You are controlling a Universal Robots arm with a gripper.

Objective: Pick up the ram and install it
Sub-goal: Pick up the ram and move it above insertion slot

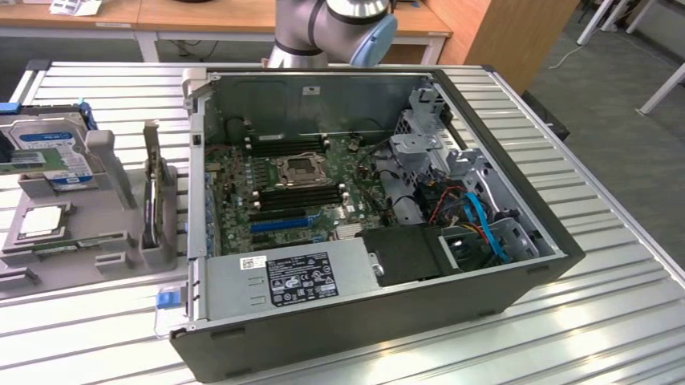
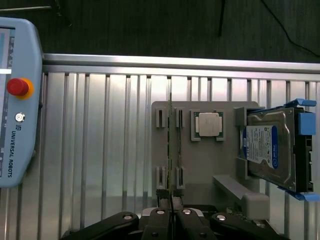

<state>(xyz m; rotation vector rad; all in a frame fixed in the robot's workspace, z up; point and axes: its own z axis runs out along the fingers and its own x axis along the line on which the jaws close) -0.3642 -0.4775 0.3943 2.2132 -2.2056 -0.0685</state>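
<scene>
The ram (image 2: 171,145) is a thin green stick held in my gripper above a grey fixture (image 2: 200,165). In the exterior view the ram (image 1: 64,243) hangs above that fixture (image 1: 107,212), at the exterior view's left of the open computer case (image 1: 374,313). My gripper (image 2: 172,206) hangs well above the fixture. Its dark fingers (image 2: 161,214) are pressed together and shut, with the ram between them. Black memory slots (image 1: 300,196) lie on the motherboard beside the processor socket (image 1: 300,170).
On the fixture rest a silver processor (image 2: 208,124), a blue-labelled hard drive (image 2: 267,147) and a dark upright card (image 1: 156,192). A teach pendant (image 2: 15,100) with a red button lies on the ribbed metal table (image 2: 100,150). Blue expansion slots (image 1: 284,220) are in the case.
</scene>
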